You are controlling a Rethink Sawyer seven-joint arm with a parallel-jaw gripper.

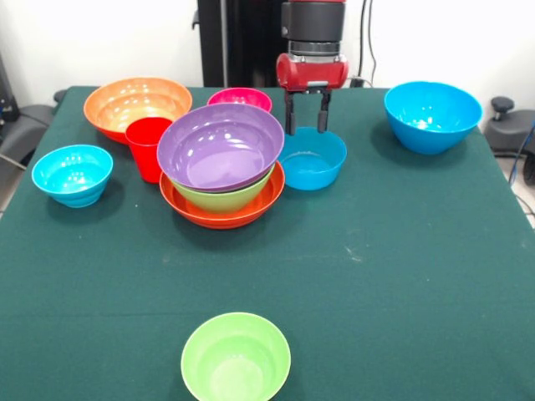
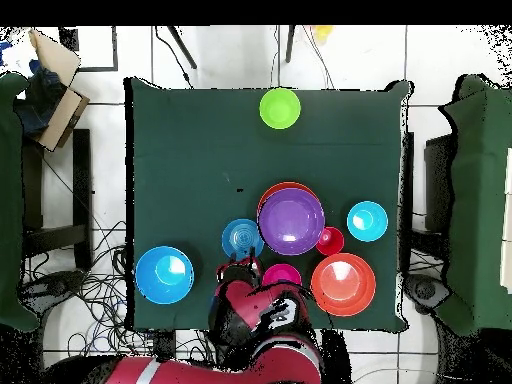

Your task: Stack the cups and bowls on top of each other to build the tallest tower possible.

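The tower stands mid-table: a wide orange bowl (image 1: 219, 214) as base, a green bowl (image 1: 219, 198) in it and a wide purple bowl (image 1: 221, 147) (image 2: 291, 220) on top. A blue bowl (image 1: 312, 159) (image 2: 241, 238) sits right beside it. My gripper (image 1: 307, 127) (image 2: 238, 265) is open and empty, its fingers hanging over that bowl's far rim. The red cup (image 1: 148, 147) (image 2: 330, 240) stands upright to the tower's left. The small magenta bowl (image 1: 240, 98) (image 2: 282, 276) lies behind the tower.
A second wide orange bowl (image 1: 138, 104) (image 2: 343, 283) is at the far left. One blue bowl (image 1: 73, 174) (image 2: 367, 220) lies at the left and another (image 1: 432, 115) (image 2: 164, 274) at the far right. A green bowl (image 1: 236, 357) (image 2: 280, 107) lies at the near edge.
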